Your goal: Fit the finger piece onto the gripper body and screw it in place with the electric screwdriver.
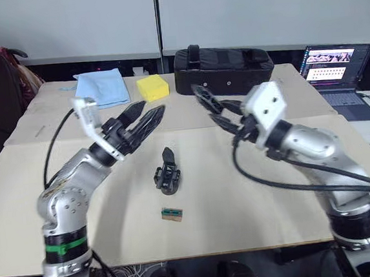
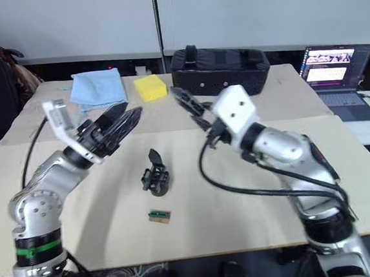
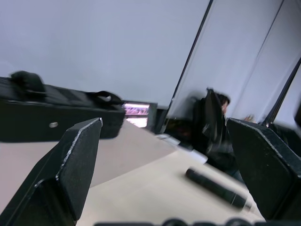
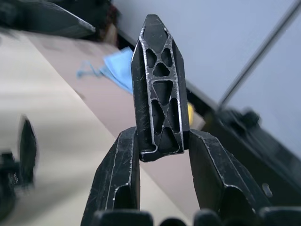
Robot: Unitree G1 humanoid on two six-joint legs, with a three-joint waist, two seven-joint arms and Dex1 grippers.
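Note:
The gripper body (image 1: 167, 172), a chunky black linkage block, lies on the tan table (image 1: 255, 197) between my arms. My right gripper (image 4: 162, 139) is shut on the finger piece (image 4: 160, 89), a black tapered piece with a lattice face that points out past the fingertips. It hangs above the table, to the right of and beyond the body (image 2: 156, 176). My left gripper (image 1: 154, 107) stands open and empty, raised to the left of and beyond the body. The electric screwdriver (image 3: 216, 189), a black cylinder, lies on the table in the left wrist view.
A small green-and-tan block (image 1: 172, 213) sits just in front of the gripper body. At the back stand a black zipped case (image 1: 224, 70), a yellow sponge (image 1: 153, 87) and a blue cloth (image 1: 106, 87). An open laptop (image 1: 334, 67) is on a side table at the right.

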